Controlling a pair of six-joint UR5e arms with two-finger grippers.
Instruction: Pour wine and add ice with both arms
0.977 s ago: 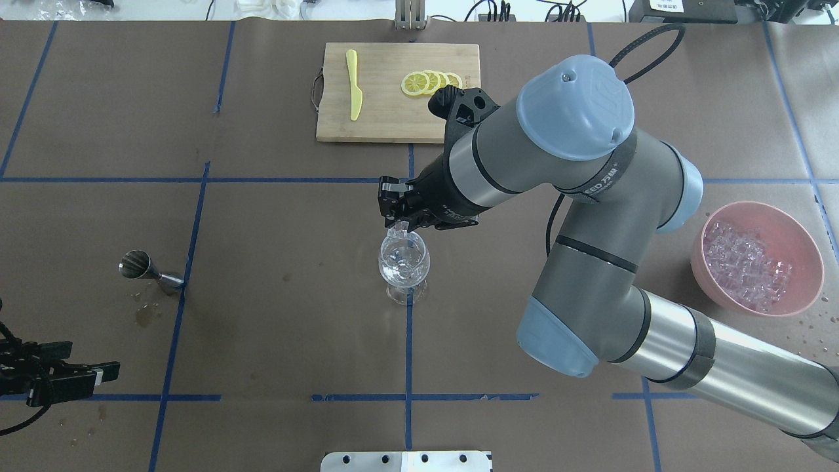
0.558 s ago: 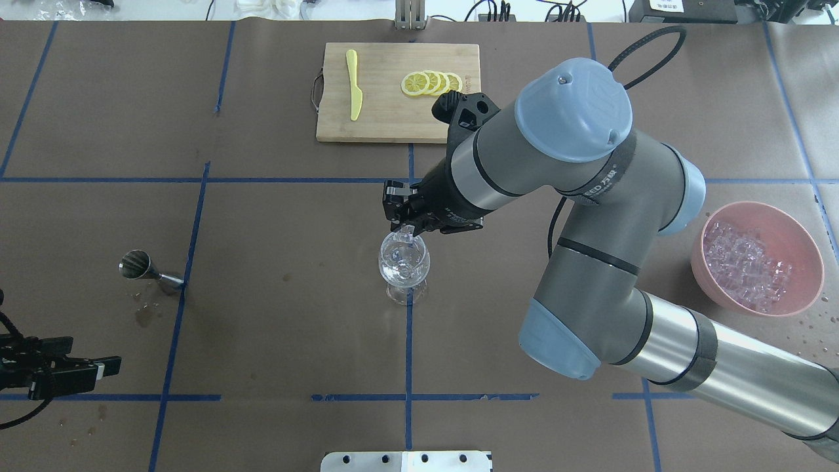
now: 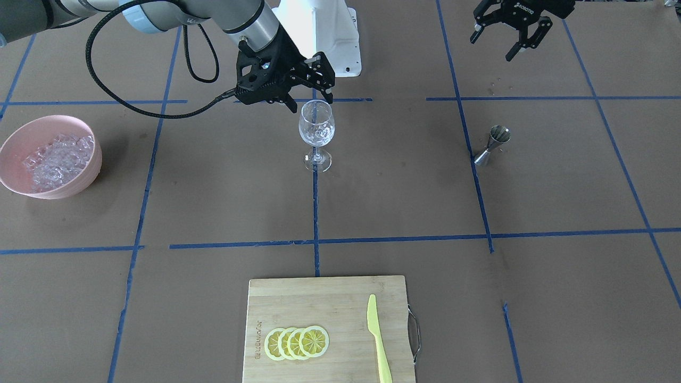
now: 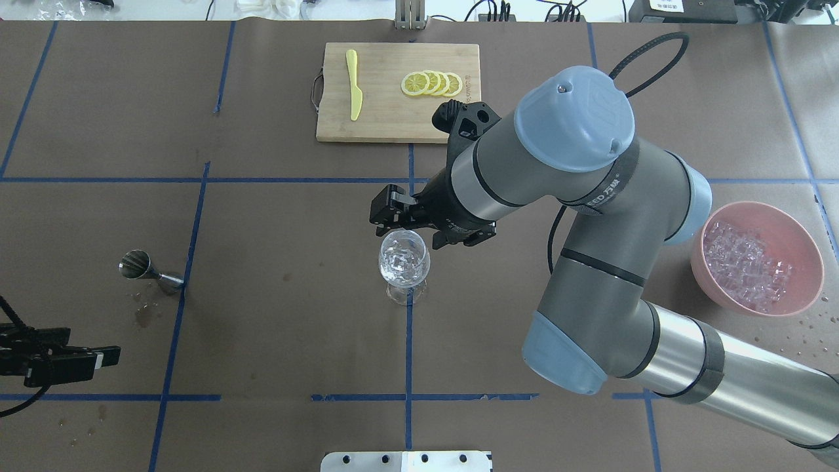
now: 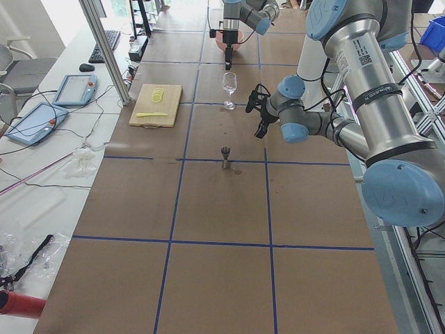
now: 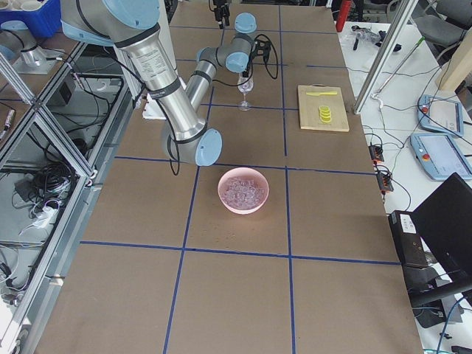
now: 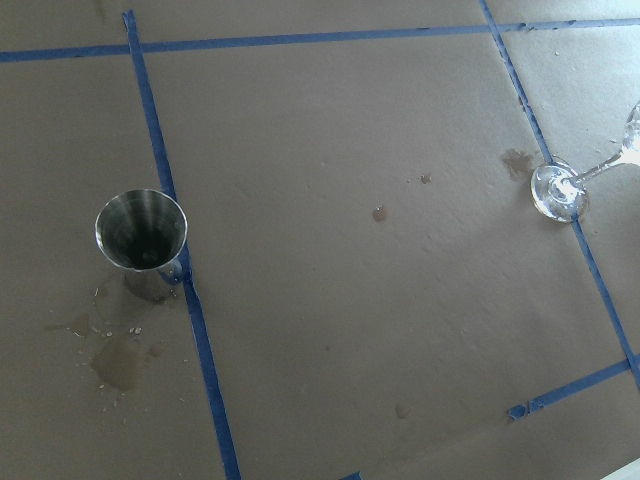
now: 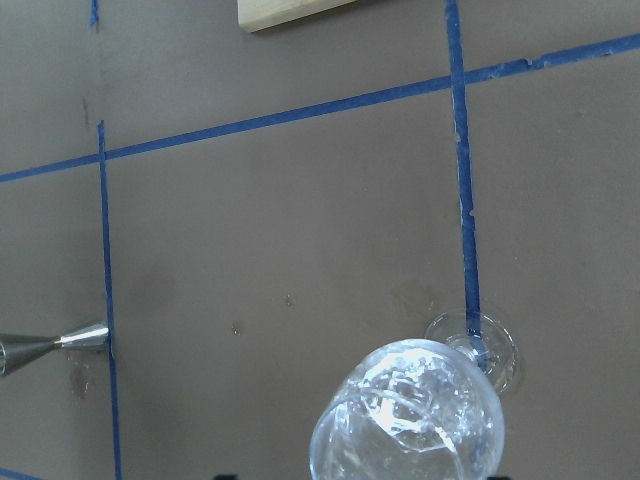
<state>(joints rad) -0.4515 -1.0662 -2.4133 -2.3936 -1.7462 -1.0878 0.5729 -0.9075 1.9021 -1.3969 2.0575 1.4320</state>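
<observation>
A clear stemmed wine glass [image 4: 404, 262] stands upright at mid-table with several small clear ice cubes [image 4: 404, 257] in its bowl. It also shows in the front view [image 3: 316, 130] and the right wrist view [image 8: 410, 425]. My right gripper [image 4: 409, 226] hovers just over the glass's rim, open and empty, also seen in the front view [image 3: 310, 101]. More ice [image 4: 746, 265] fills a pink bowl [image 4: 809, 262] at the right. My left gripper [image 3: 518, 42] is open and empty at the near left edge of the table [image 4: 72, 364].
A steel jigger [image 4: 141, 267] stands left of the glass, with small wet spots beside it [image 7: 118, 360]. A wooden cutting board [image 4: 387, 115] at the far middle holds lemon slices [image 4: 429, 83] and a yellow knife [image 4: 354, 85]. The right arm's elbow [image 4: 577, 118] looms over the table's right half.
My right gripper held an ice cube just above the glass's rim; its jaws have now opened and the cube is gone from between them. The left gripper has barely moved.
</observation>
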